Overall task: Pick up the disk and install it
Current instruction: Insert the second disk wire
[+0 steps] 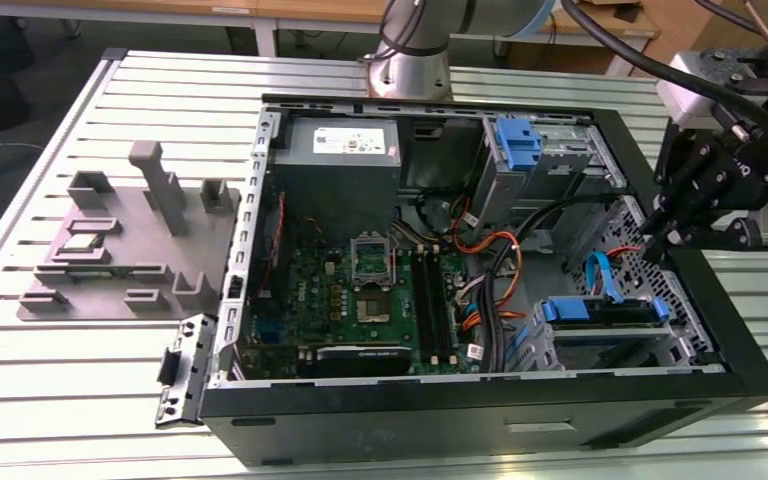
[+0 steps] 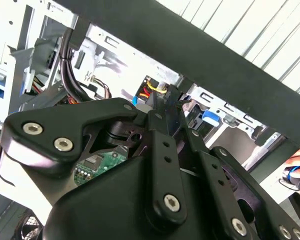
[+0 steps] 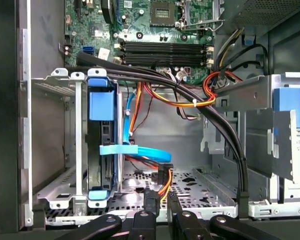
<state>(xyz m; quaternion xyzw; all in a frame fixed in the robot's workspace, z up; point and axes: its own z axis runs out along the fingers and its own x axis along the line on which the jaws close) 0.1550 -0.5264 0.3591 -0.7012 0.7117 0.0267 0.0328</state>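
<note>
The black gripper (image 3: 161, 200), fingers slightly apart and empty, is hovering beside the blue-framed silver disk (image 3: 101, 150), which is sitting edge-on in its metal bay (image 3: 65, 187).

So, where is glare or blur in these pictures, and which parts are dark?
In the exterior view, the slatted table glares white at the exterior view's left, while the computer case front stays dark. In the second wrist view, the gripper body is close and soft, and the slats behind are overexposed. In the first wrist view, the motherboard and cables are evenly lit and sharp.
</note>
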